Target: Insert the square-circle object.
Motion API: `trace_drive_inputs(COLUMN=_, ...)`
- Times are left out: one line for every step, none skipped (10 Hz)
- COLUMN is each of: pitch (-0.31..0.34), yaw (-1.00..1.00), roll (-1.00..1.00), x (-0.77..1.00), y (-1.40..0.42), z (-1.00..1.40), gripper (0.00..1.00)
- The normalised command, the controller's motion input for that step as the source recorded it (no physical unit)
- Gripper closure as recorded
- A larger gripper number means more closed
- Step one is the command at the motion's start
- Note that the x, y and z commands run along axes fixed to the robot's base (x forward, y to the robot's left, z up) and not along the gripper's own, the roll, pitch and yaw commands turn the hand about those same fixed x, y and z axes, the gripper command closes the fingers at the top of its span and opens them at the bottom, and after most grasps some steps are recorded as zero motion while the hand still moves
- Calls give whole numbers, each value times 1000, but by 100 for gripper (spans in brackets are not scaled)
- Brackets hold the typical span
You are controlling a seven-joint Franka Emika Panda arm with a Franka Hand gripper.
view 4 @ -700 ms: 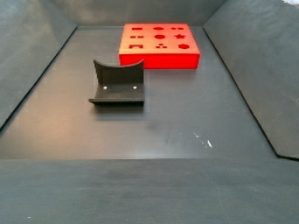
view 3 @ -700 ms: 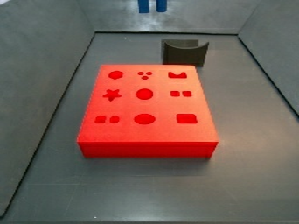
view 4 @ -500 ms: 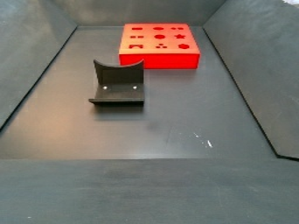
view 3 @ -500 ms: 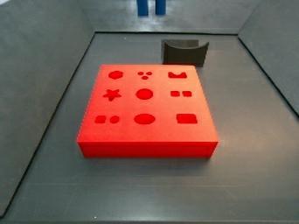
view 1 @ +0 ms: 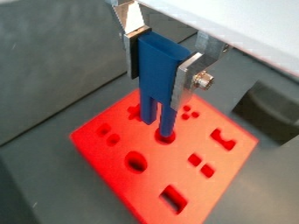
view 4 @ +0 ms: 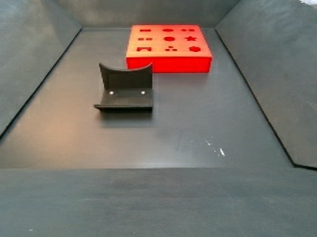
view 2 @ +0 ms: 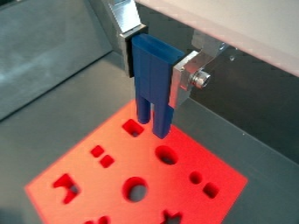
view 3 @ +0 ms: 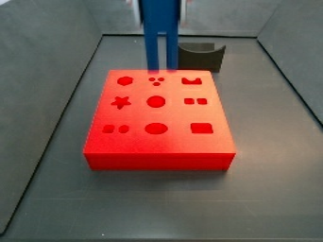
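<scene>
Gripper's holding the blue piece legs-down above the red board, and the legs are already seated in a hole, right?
Not seated. In both wrist views the gripper holds the square-circle object legs-down, but its leg tips hang above the red board, clear of any hole. The rest stands.

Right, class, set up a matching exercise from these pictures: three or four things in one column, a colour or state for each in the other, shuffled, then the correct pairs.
Things:
1. square-circle object
2. board
3. fixture
4. gripper

States:
A. red, lying flat on the floor, with shaped holes on top
B. dark, standing on the floor apart from the board
C. blue, upright, two legs pointing down above the board
D. jaws shut on the blue piece, silver fingers either side of it

Pairs: 1-C, 2-A, 3-B, 4-D
</scene>
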Motion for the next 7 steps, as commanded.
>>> trace_drive_inputs(pitch=-211, yaw=57, roll=-4, x=-177, y=-229, z=-783, gripper=100)
trace_drive_inputs(pitch=-164, yaw=14, roll=9, x=-297, y=-9, z=-820, gripper=100)
trace_drive_inputs(pitch=-111, yaw=0, roll=100, x=-291, y=0, z=-800, gripper=100)
trace_drive_inputs(pitch=-90, yaw=-29, roll=127, x=-431, y=0, z=-814, gripper=100)
trace_drive_inputs(pitch=-123, yaw=0, roll=30, x=-389, y=0, z=-697, gripper=100)
trace_drive_inputs(pitch=-134, yaw=0, roll=13, x=-389, y=-77, z=-700, gripper=100)
trace_drive_inputs(pitch=-59, yaw=0, roll=91, x=-420, y=-37, z=-623, gripper=100)
